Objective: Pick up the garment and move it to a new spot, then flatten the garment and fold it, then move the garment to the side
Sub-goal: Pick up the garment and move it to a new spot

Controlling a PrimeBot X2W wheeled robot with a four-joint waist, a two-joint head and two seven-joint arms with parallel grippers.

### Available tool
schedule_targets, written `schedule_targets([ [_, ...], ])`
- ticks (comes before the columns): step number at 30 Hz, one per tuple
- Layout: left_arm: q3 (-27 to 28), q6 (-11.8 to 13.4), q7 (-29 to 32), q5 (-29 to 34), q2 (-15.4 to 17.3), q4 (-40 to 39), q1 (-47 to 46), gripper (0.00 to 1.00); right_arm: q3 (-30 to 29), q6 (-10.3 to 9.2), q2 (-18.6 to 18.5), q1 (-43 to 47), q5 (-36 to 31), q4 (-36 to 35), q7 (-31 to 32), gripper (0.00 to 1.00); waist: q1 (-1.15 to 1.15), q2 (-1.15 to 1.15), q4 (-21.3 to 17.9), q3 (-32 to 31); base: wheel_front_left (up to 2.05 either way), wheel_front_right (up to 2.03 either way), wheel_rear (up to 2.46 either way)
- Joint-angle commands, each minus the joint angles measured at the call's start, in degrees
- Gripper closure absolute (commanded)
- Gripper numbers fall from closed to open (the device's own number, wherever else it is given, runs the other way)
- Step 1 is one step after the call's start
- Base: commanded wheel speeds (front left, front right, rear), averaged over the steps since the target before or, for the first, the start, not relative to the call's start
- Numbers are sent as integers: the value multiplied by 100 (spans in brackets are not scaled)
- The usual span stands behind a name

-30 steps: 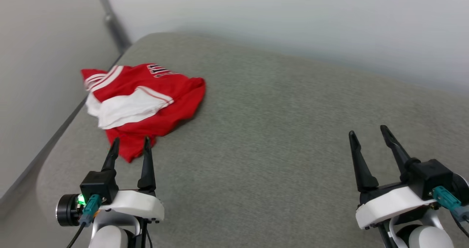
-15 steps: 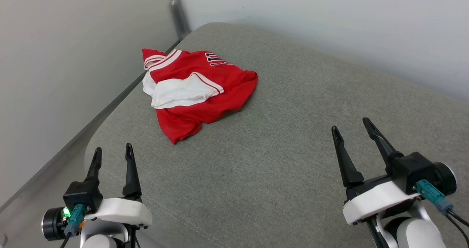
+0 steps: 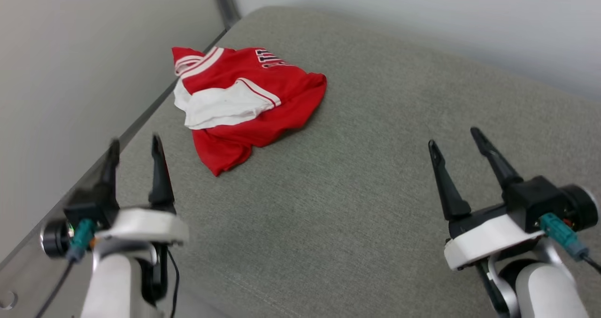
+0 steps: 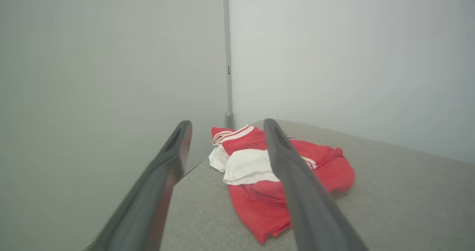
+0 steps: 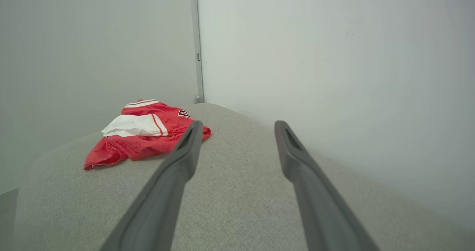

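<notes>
The left end effector [image 3: 134,142] hangs over the grey cushion's [image 3: 357,191] left edge, its two fingers spread wide, gripping and touching nothing. The right end effector [image 3: 453,137] is spread just as wide and empty. The garment [image 3: 244,102] lies crumpled at 11 o'clock on the cushion, apart from both.

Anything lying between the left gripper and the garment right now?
No. In the head view, the stretch from the left gripper to the garment is bare grey cushion.
</notes>
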Motion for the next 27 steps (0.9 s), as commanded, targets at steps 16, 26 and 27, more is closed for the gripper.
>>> schedule_targets([
  [16, -264, -598, 2389, -395, 1493, 1232, -3105, 0, 29, -2, -463, -869, -85, -920, 315, 0, 0, 0, -1303, 1845, 0, 0, 0],
  [26, -877, -635, 4366, -1330, 2599, 2651, -3536, 0, -34, -2, -355, -1206, -66, -1021, 95, 0, 0, 0, -1841, 2556, 0, 0, 0],
  [27, -875, -635, 4479, -1381, 2635, 2797, -3550, 0, -60, -2, -344, -1210, -60, -1003, 73, 0, 0, 0, -1868, 2581, 0, 0, 0],
])
